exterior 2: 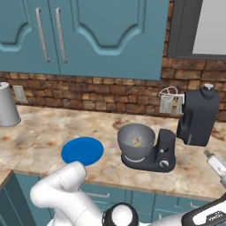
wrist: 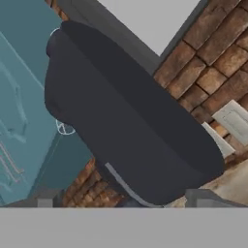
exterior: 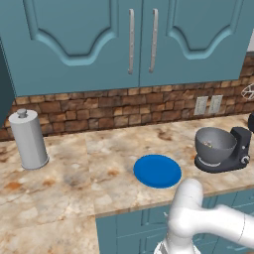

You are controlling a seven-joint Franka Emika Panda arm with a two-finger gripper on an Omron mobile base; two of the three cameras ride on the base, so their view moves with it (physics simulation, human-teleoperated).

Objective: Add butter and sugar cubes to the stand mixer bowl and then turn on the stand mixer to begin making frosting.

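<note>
The dark stand mixer (exterior 2: 164, 151) stands on the counter with its white-ringed knob facing the front edge. The grey stand mixer bowl (exterior 2: 136, 140) sits on the mixer's base, also seen from the left as the bowl (exterior: 214, 145) beside the mixer (exterior: 239, 147). Small tan bits (exterior 2: 137, 142) lie inside the bowl; whether they are butter or sugar cubes I cannot tell. My gripper (wrist: 123, 201) is open with nothing between its fingertips (wrist: 46, 199), and it looks closely at the stand mixer's raised black head. Part of the hand (exterior 2: 215, 164) shows at the right edge.
A bare blue plate (exterior: 157, 170) lies left of the mixer near the counter's front edge. A grey canister (exterior: 29, 139) stands far left. The mixer's black head (exterior 2: 198, 115) rises behind the right side of its base, with a wire whisk (exterior 2: 170, 93) and wall outlets (exterior: 208, 104) on the brick wall.
</note>
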